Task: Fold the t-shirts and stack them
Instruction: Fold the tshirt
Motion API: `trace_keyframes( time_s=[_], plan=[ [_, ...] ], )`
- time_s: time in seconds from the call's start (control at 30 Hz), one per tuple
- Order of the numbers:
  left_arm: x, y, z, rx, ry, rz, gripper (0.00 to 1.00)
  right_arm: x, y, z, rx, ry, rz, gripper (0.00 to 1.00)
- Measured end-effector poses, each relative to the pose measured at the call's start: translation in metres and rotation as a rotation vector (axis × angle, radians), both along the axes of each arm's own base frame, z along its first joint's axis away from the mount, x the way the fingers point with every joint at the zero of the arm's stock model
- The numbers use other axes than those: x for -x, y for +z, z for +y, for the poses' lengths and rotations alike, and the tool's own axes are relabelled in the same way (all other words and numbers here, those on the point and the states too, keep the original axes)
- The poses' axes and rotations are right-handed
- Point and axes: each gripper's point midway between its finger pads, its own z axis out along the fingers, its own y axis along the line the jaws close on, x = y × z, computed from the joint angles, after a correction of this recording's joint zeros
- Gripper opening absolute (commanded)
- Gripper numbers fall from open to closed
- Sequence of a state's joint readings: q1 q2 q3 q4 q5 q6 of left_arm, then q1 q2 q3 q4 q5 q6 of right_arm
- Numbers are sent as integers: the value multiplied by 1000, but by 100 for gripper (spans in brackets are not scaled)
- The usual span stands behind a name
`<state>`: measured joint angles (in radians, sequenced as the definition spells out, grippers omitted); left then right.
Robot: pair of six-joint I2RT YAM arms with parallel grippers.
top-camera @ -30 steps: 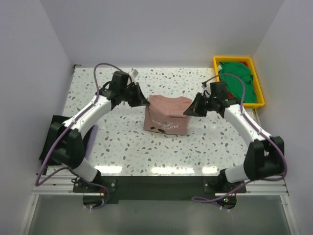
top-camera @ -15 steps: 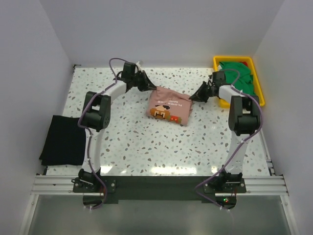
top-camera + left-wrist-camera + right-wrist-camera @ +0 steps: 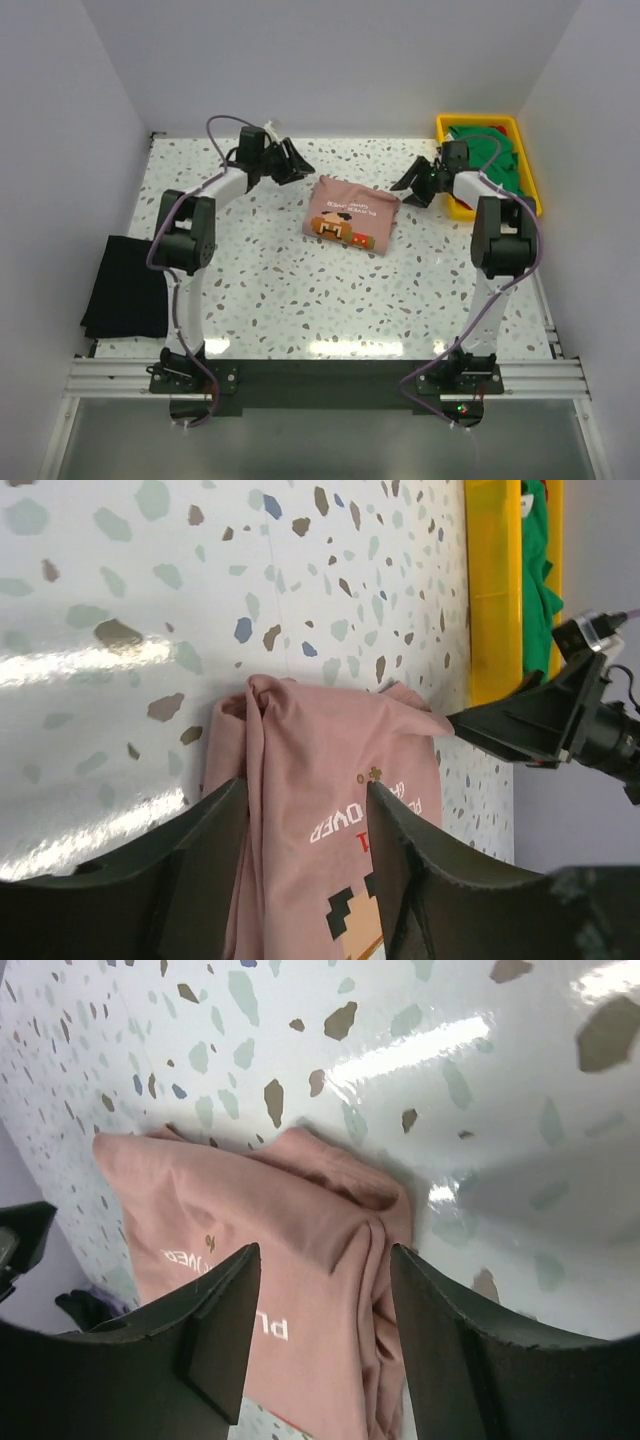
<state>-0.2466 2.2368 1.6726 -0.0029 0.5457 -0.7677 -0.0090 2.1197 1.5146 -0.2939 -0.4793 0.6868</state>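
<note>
A dusty pink t-shirt lies folded mid-table, its orange-white print facing up. My left gripper hovers open just beyond its far left corner, jaws apart with nothing between them. In the left wrist view the pink t-shirt fills the gap of the left gripper. My right gripper stands open off the far right corner. The right wrist view looks between the right gripper fingers onto the pink t-shirt. A black t-shirt lies folded at the left edge. A green t-shirt sits in the tray.
The yellow tray stands at the back right corner, close behind my right gripper, heaped with green cloth and a sliver of red. White walls close in the speckled table on three sides. Both arms stretch toward the back.
Both grippers have opened and let go of the pink t-shirt's far corners. The t-shirt has settled flat, print up, and both grippers have drawn slightly away from it.
</note>
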Motion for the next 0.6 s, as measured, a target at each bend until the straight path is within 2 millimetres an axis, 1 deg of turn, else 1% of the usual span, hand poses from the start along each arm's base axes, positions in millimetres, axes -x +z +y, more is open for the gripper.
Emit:
trace_keyframes(
  time_s=[0.07, 0.1, 0.17, 0.2, 0.23, 0.27, 0.3, 0.33, 0.37, 0.4, 0.43, 0.5, 0.57, 0.6],
  plan=[
    [5, 12, 13, -46, 47, -16, 37, 5, 12, -9, 55, -24, -23, 57],
    [8, 19, 19, -72, 72, -28, 28, 10, 22, -13, 87, -35, -42, 56],
    [16, 34, 30, -127, 117, -50, 19, 21, 43, -15, 155, -44, -80, 56],
    [20, 42, 35, -157, 141, -65, 13, 24, 55, -11, 191, -40, -109, 56],
    [26, 48, 35, -183, 155, -80, 11, 27, 66, -4, 224, -26, -142, 55],
    [31, 54, 32, -207, 162, -95, 7, 30, 76, 6, 256, -10, -174, 54],
    [38, 57, 26, -232, 158, -107, 1, 34, 82, 19, 277, 19, -199, 53],
    [45, 58, 19, -252, 152, -111, 0, 39, 86, 33, 292, 47, -217, 52],
    [52, 57, 8, -273, 140, -118, 0, 45, 86, 49, 309, 83, -228, 51],
    [60, 53, -4, -292, 121, -120, 0, 49, 84, 59, 324, 104, -232, 50],
    [69, 46, -16, -310, 97, -115, 0, 55, 78, 73, 337, 140, -228, 50],
    [89, 28, -35, -340, 48, -86, 0, 66, 62, 94, 369, 202, -205, 50],
    [103, 9, -45, -367, 12, -51, 0, 74, 43, 106, 399, 244, -175, 49],
    [106, -2, -49, -378, 1, -34, 0, 76, 31, 109, 413, 261, -154, 49]
  ],
)
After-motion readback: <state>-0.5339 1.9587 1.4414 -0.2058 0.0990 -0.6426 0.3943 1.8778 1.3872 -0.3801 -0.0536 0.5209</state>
